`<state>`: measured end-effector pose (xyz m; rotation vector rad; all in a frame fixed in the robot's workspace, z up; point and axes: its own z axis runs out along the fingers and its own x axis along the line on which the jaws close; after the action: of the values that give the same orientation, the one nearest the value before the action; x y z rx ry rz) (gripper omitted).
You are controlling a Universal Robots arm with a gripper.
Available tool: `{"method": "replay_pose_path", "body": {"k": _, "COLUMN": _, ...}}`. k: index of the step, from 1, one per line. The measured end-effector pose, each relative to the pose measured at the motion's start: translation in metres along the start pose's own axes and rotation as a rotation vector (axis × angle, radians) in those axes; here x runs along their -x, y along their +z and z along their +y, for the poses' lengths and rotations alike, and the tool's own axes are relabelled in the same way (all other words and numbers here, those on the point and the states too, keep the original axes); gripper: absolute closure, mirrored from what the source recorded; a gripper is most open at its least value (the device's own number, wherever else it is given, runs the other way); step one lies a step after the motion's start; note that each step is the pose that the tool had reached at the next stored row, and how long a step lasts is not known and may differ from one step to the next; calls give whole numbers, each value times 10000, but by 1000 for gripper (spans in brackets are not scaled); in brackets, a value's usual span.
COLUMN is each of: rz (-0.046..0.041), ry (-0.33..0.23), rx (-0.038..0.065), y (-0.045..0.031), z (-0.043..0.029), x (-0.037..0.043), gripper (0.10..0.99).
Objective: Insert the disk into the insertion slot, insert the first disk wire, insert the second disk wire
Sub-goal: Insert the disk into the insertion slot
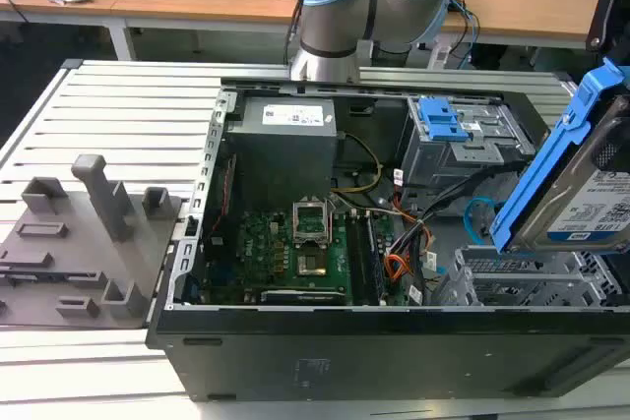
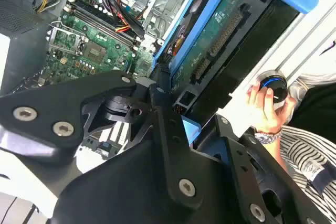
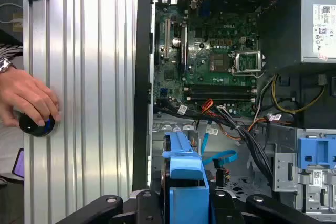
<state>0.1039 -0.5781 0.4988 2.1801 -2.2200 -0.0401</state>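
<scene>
The disk (image 1: 600,184), a silver drive in a bright blue frame, hangs tilted at the exterior view's right, just above the insertion slot (image 1: 532,282), a low perforated silver cage in the open computer case. In the second wrist view its green circuit side (image 2: 215,40) faces the camera. My gripper (image 3: 184,203) is shut on the disk's blue frame (image 3: 181,166), with its black fingers (image 2: 157,103) on both sides. A blue flat cable (image 1: 477,218) and a bundle of coloured wires (image 1: 399,263) lie loose in the case beside the cage.
A taller grey box with blue latches (image 1: 453,135) stands behind the cage. The motherboard (image 1: 295,253) and power supply (image 1: 285,125) fill the case's other half. A person's hand (image 3: 26,98) rests on a black knob (image 3: 35,124) on the slatted table. A grey fixture plate (image 1: 79,243) lies at the exterior view's left.
</scene>
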Motion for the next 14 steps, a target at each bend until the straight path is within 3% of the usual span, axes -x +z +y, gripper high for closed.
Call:
{"method": "replay_pose_path", "body": {"k": 5, "rz": 0, "ry": 1, "rx": 0, "y": 100, "z": -4, "x": 0, "gripper": 722}}
{"method": "replay_pose_path", "body": {"k": 14, "rz": 2, "ry": 0, "rx": 0, "y": 186, "z": -7, "x": 0, "gripper": 722}}
